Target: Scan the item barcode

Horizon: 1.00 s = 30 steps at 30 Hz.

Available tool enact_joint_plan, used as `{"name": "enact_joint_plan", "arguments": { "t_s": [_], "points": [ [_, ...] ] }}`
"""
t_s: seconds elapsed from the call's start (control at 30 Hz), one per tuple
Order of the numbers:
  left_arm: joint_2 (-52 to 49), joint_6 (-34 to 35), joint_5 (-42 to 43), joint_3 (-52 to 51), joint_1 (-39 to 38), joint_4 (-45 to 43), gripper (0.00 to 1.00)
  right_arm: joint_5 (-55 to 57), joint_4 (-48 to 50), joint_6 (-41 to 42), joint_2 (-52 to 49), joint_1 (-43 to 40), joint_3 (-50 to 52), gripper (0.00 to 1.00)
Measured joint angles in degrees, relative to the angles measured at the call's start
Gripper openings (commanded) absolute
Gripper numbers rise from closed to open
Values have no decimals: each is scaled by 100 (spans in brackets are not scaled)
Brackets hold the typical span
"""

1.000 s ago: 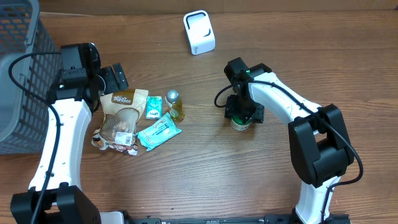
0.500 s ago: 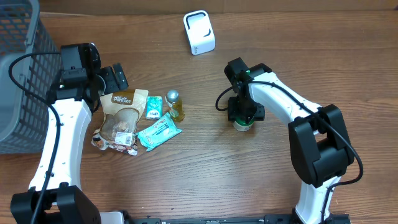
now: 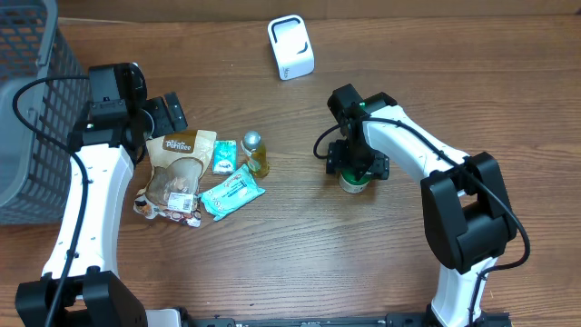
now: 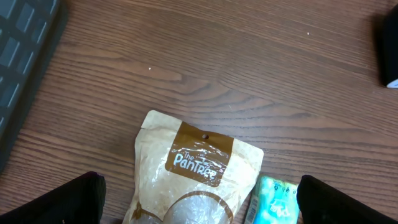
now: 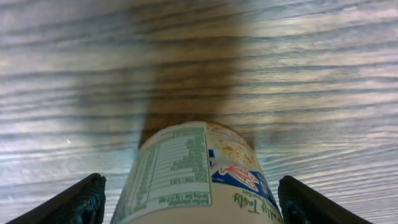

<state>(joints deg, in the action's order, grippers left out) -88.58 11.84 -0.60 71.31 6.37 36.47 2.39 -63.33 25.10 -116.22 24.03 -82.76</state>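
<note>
Between the right gripper's (image 5: 191, 196) spread fingers sits a labelled cup (image 5: 186, 158), touching neither. The left gripper (image 4: 202, 194), also released, hangs over a Pantree pouch (image 4: 189, 171).

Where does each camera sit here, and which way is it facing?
Overhead: above the table, facing straight down; shows the left pincer and the right pincer.
Left wrist: on the left arm, facing down at the PanTree pouch; own fingertips in the bottom corners.
Right wrist: low, facing down along the labelled container; own fingertips on either side.
Shared: overhead also shows the pouch and the container.
</note>
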Motion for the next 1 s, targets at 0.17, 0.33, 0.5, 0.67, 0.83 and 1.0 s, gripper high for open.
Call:
{"name": "enact_joint_plan", "arguments": {
  "t_s": [0.17, 0.33, 0.5, 0.67, 0.83, 1.0],
  "points": [
    [0, 0, 0, 0, 0, 0, 100, 0, -122, -461, 0, 0, 0, 74],
    [0, 0, 0, 0, 0, -2, 100, -2, -153, -621, 0, 0, -2, 60],
    [0, 0, 0, 0, 0, -2, 100, 4, -162, -579, 0, 0, -7, 59],
    [0, 0, 0, 0, 0, -2, 100, 7, -166, -138, 0, 0, -7, 55],
    [0, 0, 0, 0, 0, -2, 100, -4, -52, 562, 0, 0, -7, 66],
    [0, 0, 0, 0, 0, -2, 100, -2, 85, 835, -2, 0, -7, 89]
  ]
}}
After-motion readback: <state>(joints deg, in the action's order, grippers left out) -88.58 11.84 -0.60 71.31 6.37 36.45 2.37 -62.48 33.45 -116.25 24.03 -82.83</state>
